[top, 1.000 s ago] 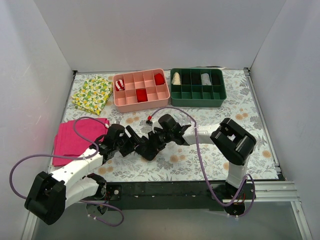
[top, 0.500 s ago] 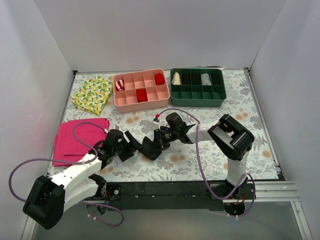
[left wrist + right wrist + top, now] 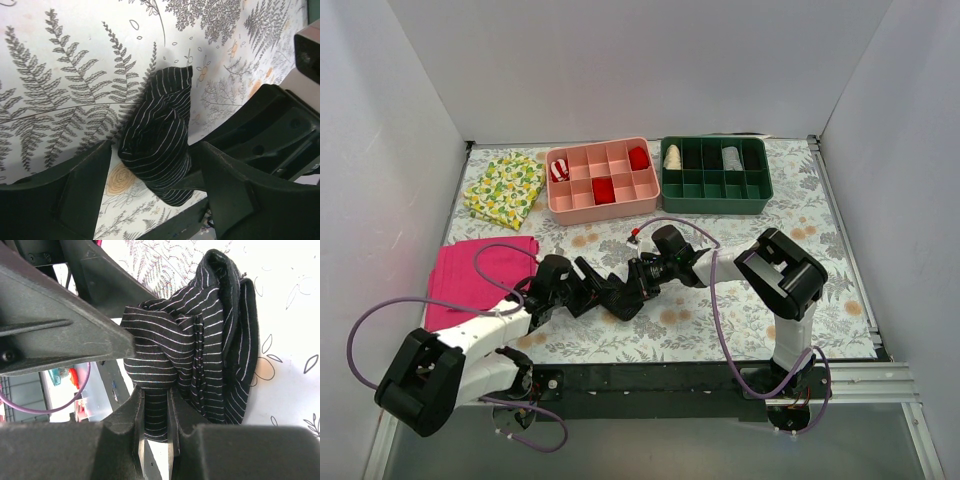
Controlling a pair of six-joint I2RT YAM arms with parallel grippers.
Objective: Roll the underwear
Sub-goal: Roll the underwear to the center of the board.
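- left fingers just slid in, now spread either side of the underwear
- right fingers pinching its edge, so it looks like a loose half-roll that needs tightening

Stretches the left arm low from the near left toward the middle of the tabletop, with the left gripper down close to the surface and its jaws spread wide to either side of the underwear. Holds the right arm with elbow raised at the near right and forearm angled down and leftward, meeting the left wrist tip to tip. Pinches a fold of the underwear in the right gripper, jaws nearly together.
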